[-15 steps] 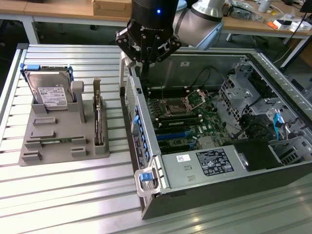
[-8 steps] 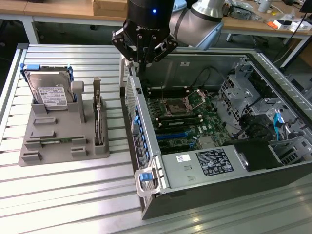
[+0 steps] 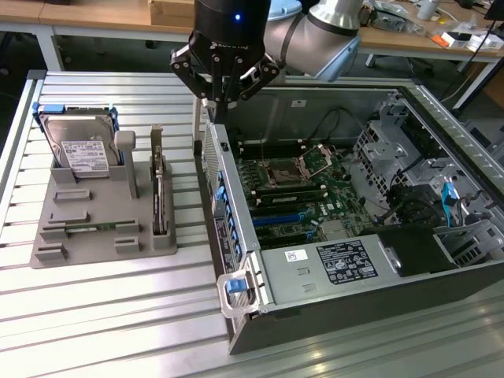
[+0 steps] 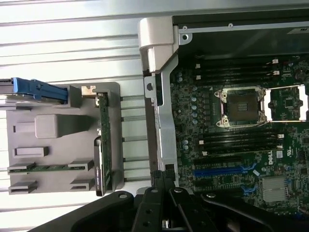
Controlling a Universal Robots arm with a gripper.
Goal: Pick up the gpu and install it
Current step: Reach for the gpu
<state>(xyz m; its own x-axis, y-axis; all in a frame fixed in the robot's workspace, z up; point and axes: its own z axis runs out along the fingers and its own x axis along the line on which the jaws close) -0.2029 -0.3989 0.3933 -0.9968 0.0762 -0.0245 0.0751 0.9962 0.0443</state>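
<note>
The gpu (image 3: 160, 198) stands on edge in a slot at the right side of the grey holder (image 3: 94, 206), its green board (image 4: 104, 145) seen edge-on and its metal end bracket (image 3: 156, 144) at the far end. My gripper (image 3: 221, 105) hangs above the rear wall of the open computer case (image 3: 236, 228), to the exterior view's right of the gpu and well clear of it. Its black fingers (image 4: 164, 186) are pressed together with nothing between them. Blue expansion slots (image 4: 224, 170) lie on the motherboard (image 3: 303, 193) inside the case.
A silver hard drive (image 3: 79, 150) with a white label leans in the holder's back-left bay, held by blue clips (image 4: 36, 89). A slim green memory stick (image 4: 48, 167) lies near the holder's front. Drive cages (image 3: 425, 181) fill the case's right end. Workbenches stand behind.
</note>
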